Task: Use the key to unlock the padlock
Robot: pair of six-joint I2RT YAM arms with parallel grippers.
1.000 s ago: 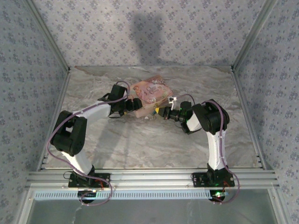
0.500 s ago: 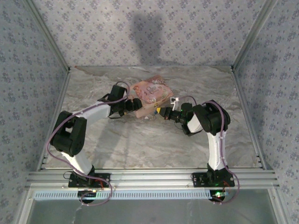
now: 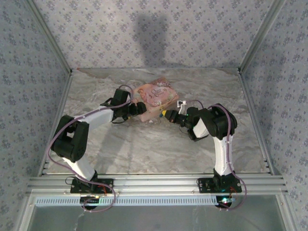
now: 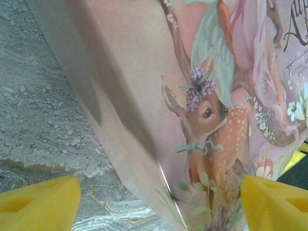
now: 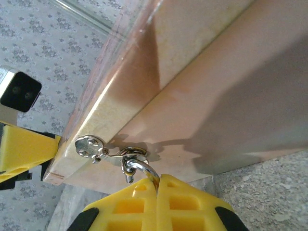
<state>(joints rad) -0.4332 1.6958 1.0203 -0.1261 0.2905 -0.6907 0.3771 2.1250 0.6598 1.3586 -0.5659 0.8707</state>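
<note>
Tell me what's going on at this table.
Two robot arms are working on a pink box on the table. The left gripper is open, its fingers either side of the box's corner. The right gripper is shut on what is likely the key in the padlock, whose silvery shackle hooks through the box's metal clasp. Its body is hidden.

A grey-beige, marble-patterned surface (image 3: 144,144) sits inside an enclosure with pale floral walls (image 3: 159,33) on three sides. An aluminium rail (image 3: 159,183) runs along its near edge. One pink-orange box (image 3: 155,97), printed with a fawn, rests on the surface just beyond its middle.
</note>
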